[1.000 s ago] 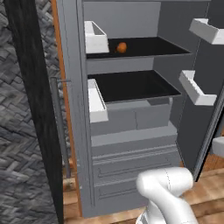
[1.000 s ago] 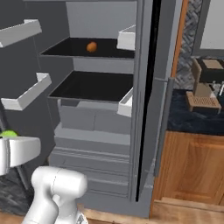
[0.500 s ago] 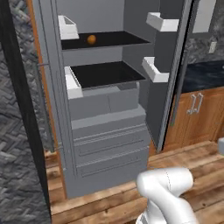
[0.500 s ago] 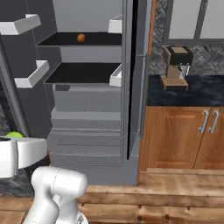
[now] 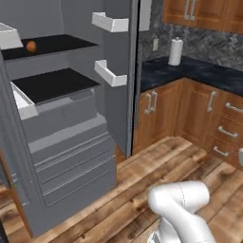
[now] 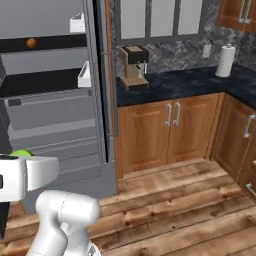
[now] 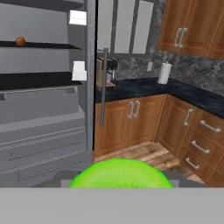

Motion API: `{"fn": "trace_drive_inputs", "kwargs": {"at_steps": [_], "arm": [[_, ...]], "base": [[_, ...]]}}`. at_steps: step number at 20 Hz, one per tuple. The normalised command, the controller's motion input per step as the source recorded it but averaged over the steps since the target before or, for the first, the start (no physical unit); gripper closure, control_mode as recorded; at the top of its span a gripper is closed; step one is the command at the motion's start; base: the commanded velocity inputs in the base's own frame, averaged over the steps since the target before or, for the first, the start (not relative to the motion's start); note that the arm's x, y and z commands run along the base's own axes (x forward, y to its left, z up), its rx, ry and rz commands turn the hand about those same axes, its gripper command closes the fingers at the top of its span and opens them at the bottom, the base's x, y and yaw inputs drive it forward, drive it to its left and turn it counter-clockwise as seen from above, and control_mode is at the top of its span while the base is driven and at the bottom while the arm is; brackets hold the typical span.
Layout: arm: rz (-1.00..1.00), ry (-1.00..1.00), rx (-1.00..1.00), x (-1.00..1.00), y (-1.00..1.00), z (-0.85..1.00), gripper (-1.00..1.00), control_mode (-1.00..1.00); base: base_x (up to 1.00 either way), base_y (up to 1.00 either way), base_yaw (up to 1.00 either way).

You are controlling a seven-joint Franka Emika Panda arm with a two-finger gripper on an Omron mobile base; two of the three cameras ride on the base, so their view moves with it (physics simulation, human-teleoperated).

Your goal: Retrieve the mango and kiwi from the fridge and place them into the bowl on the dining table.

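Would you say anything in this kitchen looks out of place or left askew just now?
Only the fridge: its doors stand wide open, with a small orange fruit alone on its top shelf. Nothing looks spilled or damaged.

Ahead of the pincer and off to its right you see a dark stone worktop point(image 6: 190, 82) over brown wooden cabinets point(image 6: 160, 127), with a coffee machine point(image 6: 133, 65) at its near end. Farther right along it stands a white paper-towel roll point(image 6: 225, 60) upright against the grey backsplash. Below the pincer you have a wood-plank floor point(image 6: 185, 205).
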Motion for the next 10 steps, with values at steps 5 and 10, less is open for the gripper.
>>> {"fn": "trace_drive_inputs", "kwargs": {"at_steps": [5, 10], "arm": [[0.00, 0.00, 0.00, 0.00, 0.00, 0.00, 1.00, 1.00], [0.00, 0.00, 0.00, 0.00, 0.00, 0.00, 1.00, 1.00]], "base": [[-0.39, 0.00, -0.66], [-0.32, 0.00, -0.67]]}}
